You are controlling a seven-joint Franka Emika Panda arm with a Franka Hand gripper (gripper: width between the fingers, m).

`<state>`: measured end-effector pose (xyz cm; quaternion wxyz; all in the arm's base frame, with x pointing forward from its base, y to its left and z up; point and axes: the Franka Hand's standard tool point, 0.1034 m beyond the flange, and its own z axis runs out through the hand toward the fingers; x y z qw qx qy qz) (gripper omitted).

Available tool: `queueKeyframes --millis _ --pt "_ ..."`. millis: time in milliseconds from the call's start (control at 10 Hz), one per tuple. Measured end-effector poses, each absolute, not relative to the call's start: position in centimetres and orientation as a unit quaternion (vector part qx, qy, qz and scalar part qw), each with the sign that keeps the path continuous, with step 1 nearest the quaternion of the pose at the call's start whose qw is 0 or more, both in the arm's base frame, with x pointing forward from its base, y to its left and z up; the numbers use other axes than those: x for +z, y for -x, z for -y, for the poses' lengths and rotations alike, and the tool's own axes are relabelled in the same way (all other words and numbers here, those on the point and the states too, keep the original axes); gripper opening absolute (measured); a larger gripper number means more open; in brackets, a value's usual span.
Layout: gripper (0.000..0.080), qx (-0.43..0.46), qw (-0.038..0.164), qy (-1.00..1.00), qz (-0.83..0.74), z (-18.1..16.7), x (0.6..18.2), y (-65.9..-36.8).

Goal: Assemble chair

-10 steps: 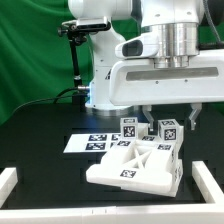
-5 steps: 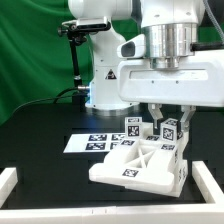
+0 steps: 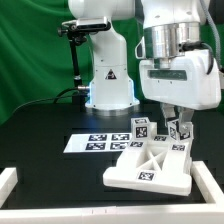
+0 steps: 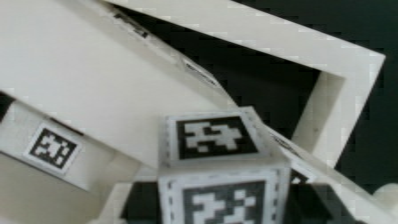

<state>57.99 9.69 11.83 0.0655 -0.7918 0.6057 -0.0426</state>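
Chair (image 3: 148, 166) lies near the white rail (image 3: 208, 178), tool (image 3: 172, 122) above.

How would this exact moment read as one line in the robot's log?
gripper: over chair assembly's far right corner, state unclear | chair assembly: on black table | marker board: flat behind
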Motion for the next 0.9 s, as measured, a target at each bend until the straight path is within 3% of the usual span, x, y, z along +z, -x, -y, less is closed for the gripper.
queueKeyframes --millis 200,400,500,900 --pt "0.0282 -0.043 0.065 0.798 -0.598 -9.69 11.82 -57.99" --pt "0.055 -0.044 0.062 0.813 -0.578 -9.78 11.8 -57.95" --pt "0.0629 -0.046 0.052 0.873 -0.484 -9.93 11.85 -57.92" --pt "0.0649 -0.049 0.042 0.951 -0.302 -10.31 11.66 -57.63"
